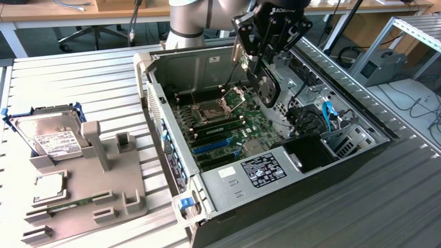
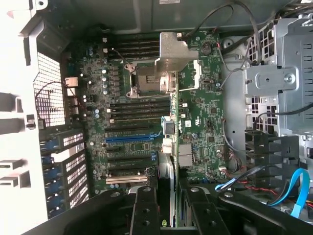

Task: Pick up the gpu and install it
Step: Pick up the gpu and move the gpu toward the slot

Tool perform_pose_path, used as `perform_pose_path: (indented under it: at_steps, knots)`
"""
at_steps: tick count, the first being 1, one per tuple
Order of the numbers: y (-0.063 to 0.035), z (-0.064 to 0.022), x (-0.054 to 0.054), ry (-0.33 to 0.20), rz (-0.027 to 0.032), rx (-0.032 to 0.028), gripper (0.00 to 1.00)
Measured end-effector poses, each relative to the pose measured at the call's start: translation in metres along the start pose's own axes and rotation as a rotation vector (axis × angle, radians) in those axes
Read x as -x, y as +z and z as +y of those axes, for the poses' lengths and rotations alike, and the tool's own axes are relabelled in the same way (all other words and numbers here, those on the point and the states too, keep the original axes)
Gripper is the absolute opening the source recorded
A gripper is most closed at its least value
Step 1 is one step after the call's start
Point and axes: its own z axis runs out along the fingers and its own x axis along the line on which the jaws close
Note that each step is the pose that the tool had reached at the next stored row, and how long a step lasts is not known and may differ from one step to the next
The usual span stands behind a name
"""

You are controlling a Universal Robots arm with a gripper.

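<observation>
Nearest, toward the exterior view's left, a grey holder (image 1: pixel 103 170) is lying on the slatted metal table (image 1: pixel 344 206). A narrow green memory stick (image 1: pixel 69 203) is sitting in its near slots, and a silver hard drive (image 1: pixel 48 137) with a white label is leaning at its far end.

Just beyond, to the exterior view's right, an open computer case (image 1: pixel 172 206) is lying on its side and showing its green motherboard (image 1: pixel 220 129). A blue cable (image 1: pixel 329 111) is curling among the drive bays on the right.

Over the far half of the case, the gripper (image 1: pixel 256 64) is hanging above the motherboard. Its black fingers are partly closed and clamping the top edge of the gpu (image 1: pixel 267 89). The card is hanging on edge, clear of the board, its round fan facing the exterior view's near left and its silver bracket toward the far-left wall.

In the wrist view the gripper (image 2: pixel 171 208) is pinching the gpu (image 2: pixel 168 171), seen edge-on over the expansion slots (image 2: pixel 129 147).

Farthest back, wooden desks (image 1: pixel 69 10) are lining the room.
</observation>
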Motion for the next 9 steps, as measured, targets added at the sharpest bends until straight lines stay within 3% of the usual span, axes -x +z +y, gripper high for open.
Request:
perform_pose_path:
  at_steps: [9]
  knots:
    - [0.0002, 0.0007, 0.0086, 0.000, 0.0000, -0.0001, 0.26]
